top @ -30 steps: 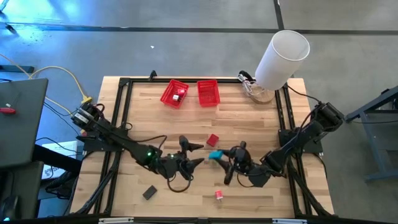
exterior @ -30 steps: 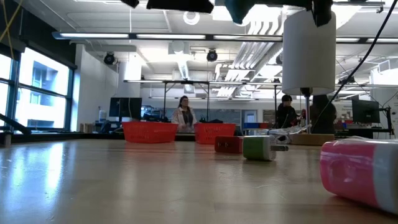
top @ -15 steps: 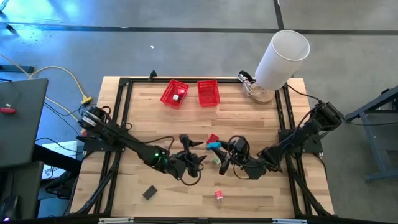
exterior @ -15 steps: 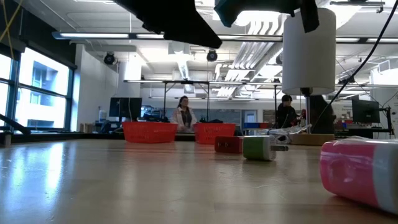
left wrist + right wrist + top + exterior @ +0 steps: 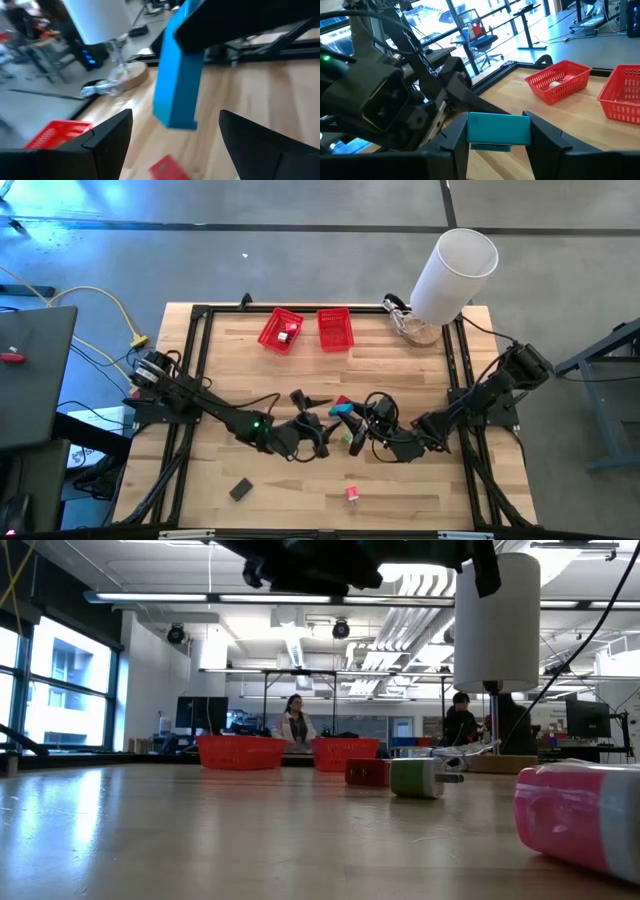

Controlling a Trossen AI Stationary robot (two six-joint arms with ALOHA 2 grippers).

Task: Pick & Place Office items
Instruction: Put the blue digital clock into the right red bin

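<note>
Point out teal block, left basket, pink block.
teal block point(image 5: 498, 129): right wrist view, front face.
left basket point(image 5: 279, 330): high view, rim.
pink block point(image 5: 580, 812): low view, side.

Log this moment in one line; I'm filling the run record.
right gripper: shut on teal block, mid-table, raised | left gripper: open, facing block | stage: handover pending

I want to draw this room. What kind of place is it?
Probably a robot lab or workshop: two robot arms work at a wooden table, desks with monitors stand behind, and pipes and lights hang from the bare ceiling.
</note>
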